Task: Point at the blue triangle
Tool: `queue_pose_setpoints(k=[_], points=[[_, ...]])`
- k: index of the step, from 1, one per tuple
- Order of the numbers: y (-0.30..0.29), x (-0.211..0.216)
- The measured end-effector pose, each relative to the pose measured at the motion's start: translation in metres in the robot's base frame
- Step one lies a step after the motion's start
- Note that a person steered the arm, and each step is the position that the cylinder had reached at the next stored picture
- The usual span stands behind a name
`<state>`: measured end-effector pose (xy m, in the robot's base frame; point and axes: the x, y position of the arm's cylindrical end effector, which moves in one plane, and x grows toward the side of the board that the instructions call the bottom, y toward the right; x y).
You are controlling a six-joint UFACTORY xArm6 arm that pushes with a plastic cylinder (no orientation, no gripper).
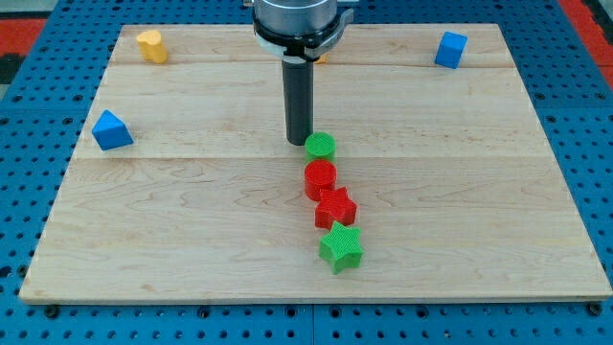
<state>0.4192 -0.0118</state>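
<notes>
The blue triangle (111, 130) lies near the board's left edge, in the upper half of the view. My tip (300, 143) rests on the board near the centre, far to the right of the blue triangle. It stands just left of and touching or nearly touching a green cylinder (320, 147).
Below the green cylinder runs a line of a red cylinder (320, 178), a red star (335, 208) and a green star (340, 247). A yellow block (150, 45) sits at the top left, a blue cube (450, 49) at the top right. An orange block hides behind the arm.
</notes>
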Motion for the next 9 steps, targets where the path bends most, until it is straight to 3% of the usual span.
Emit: queue_pose_setpoints(k=[4, 5, 6, 8, 9], points=[[0.000, 0.004], [-0.009, -0.021], [-0.076, -0.046], [-0.180, 0.035], [-0.261, 0.035]])
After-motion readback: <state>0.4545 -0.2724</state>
